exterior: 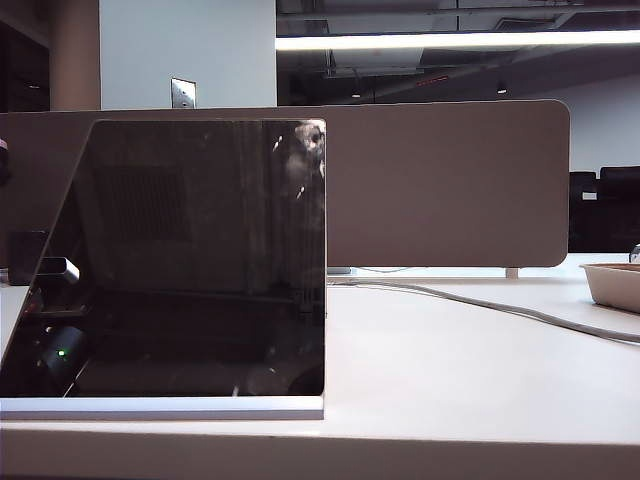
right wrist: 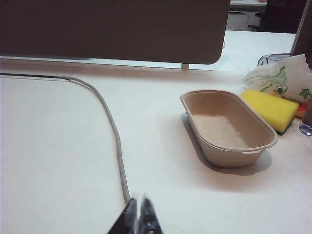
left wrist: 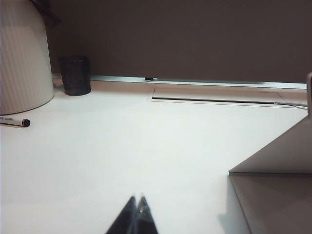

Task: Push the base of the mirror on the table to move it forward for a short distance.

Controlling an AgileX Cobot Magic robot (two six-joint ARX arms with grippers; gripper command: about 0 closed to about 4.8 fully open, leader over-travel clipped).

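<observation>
The mirror (exterior: 190, 260) is a dark glossy square panel standing at the near left of the table (exterior: 470, 370). Smudges mark its upper right corner. Its base (exterior: 160, 407) is a thin white slab along the bottom edge, close to the table's front edge. Neither gripper shows in the exterior view. In the left wrist view my left gripper (left wrist: 137, 198) is shut and empty, well above bare table, with the pale sloping back of the mirror's stand (left wrist: 278, 195) off to one side and apart from it. My right gripper (right wrist: 139, 201) is shut and empty beside a grey cable (right wrist: 114, 141).
A grey-brown divider panel (exterior: 450, 185) runs along the table's back. The cable (exterior: 520, 310) crosses the right side towards a paper tray (exterior: 615, 285). Near the right gripper are that tray (right wrist: 226, 126), a yellow sponge (right wrist: 270, 108) and a bag (right wrist: 285, 80). A pen (left wrist: 14, 122) and black cup (left wrist: 75, 75) lie beyond the left gripper.
</observation>
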